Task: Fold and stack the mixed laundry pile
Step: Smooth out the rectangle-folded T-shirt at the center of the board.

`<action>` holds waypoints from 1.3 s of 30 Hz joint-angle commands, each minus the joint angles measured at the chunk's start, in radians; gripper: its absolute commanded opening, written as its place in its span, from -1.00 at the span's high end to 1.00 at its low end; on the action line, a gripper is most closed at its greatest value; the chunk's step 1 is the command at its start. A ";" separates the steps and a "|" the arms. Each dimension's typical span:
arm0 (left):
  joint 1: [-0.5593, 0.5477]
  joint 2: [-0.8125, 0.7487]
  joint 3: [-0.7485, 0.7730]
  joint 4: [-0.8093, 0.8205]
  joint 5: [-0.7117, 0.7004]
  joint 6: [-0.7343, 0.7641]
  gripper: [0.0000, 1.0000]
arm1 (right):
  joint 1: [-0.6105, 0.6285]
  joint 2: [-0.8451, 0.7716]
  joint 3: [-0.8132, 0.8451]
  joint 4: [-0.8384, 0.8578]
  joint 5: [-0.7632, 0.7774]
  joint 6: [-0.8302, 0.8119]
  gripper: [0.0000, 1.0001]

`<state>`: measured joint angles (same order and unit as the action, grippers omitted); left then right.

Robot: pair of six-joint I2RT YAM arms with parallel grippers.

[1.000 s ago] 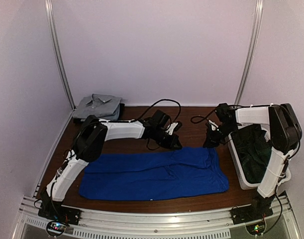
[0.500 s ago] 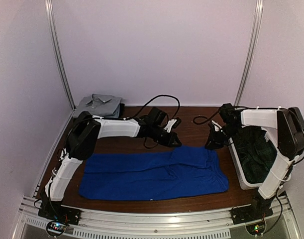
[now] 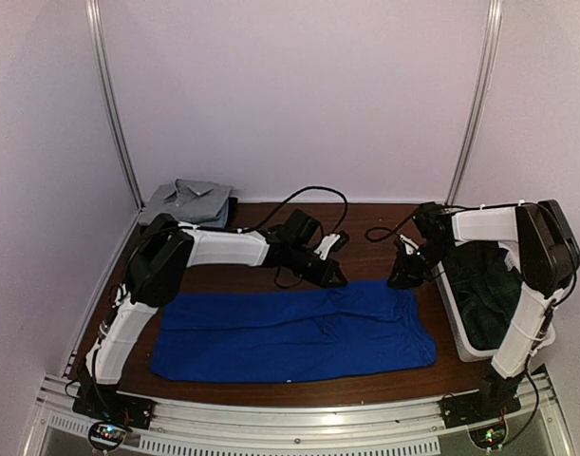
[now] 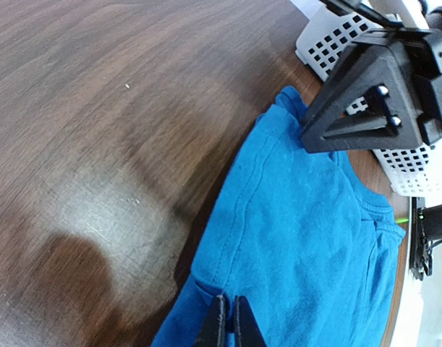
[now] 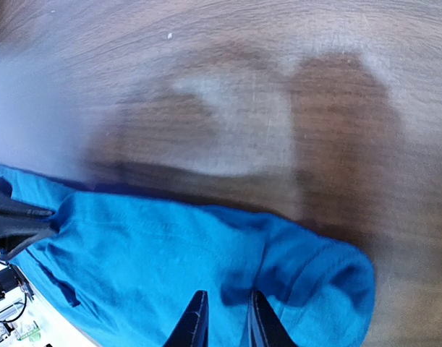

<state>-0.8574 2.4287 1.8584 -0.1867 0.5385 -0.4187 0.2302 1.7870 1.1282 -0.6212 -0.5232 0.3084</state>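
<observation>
A royal-blue garment (image 3: 290,332) lies spread flat across the front of the table. My left gripper (image 3: 337,278) is at its far edge, shut with a small fold of the blue cloth (image 4: 293,217) pinched at the fingertips (image 4: 228,298). My right gripper (image 3: 401,275) hovers low over the garment's far right corner (image 5: 307,275). Its jaws (image 5: 226,296) stand a little apart, over a dark crease of the cloth. A folded light grey shirt (image 3: 185,201) rests at the back left. A dark green-black piece (image 3: 484,290) lies in the white bin (image 3: 458,328).
The white perforated bin (image 4: 329,36) stands on the right, close behind my right gripper (image 4: 358,108). Bare wooden tabletop (image 3: 365,237) runs behind the blue garment. Metal frame posts (image 3: 114,114) rise at both back corners. Cables loop over the table's middle rear.
My right gripper's jaws have parted from shut and let go of the blue cloth's corner. It has shifted slightly. The left gripper has stayed shut at the garment's far edge.
</observation>
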 commanded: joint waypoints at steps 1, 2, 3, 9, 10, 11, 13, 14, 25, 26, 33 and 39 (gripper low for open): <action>-0.003 -0.060 -0.012 0.022 -0.001 0.027 1.00 | -0.005 0.050 0.058 0.019 0.022 -0.012 0.53; -0.003 -0.060 -0.011 0.022 -0.001 0.028 1.00 | -0.006 0.061 0.067 0.015 0.032 -0.013 0.47; -0.003 -0.060 -0.010 0.021 -0.002 0.030 1.00 | -0.005 0.070 0.075 0.013 0.039 -0.015 0.36; -0.003 -0.059 -0.007 0.022 -0.004 0.034 1.00 | -0.005 0.107 0.115 0.001 0.043 -0.031 0.36; -0.003 -0.059 -0.008 0.021 -0.006 0.034 1.00 | -0.005 0.109 0.120 -0.001 0.040 -0.033 0.42; -0.003 -0.059 -0.008 0.021 -0.006 0.035 1.00 | -0.005 0.109 0.124 -0.003 0.036 -0.035 0.47; -0.003 -0.057 -0.006 0.019 -0.009 0.037 1.00 | -0.005 0.106 0.128 -0.005 0.027 -0.038 0.59; -0.003 -0.057 -0.005 0.018 -0.010 0.037 1.00 | -0.004 0.105 0.129 -0.008 0.023 -0.039 0.69; -0.003 -0.100 -0.016 -0.003 -0.035 0.067 1.00 | -0.004 -0.028 0.074 -0.045 -0.017 -0.048 1.00; -0.003 -0.112 -0.028 0.000 -0.037 0.073 1.00 | -0.003 -0.047 0.063 -0.046 -0.026 -0.049 1.00; -0.014 -0.203 -0.140 0.040 -0.041 0.137 1.00 | 0.000 -0.170 -0.048 -0.035 -0.085 -0.039 1.00; -0.062 -0.277 -0.273 0.070 -0.043 0.241 1.00 | 0.027 -0.258 -0.150 -0.019 -0.139 -0.026 1.00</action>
<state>-0.8795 2.2169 1.6684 -0.1677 0.5007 -0.2756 0.2390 1.5890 1.0348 -0.6495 -0.6071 0.2699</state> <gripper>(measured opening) 0.040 0.026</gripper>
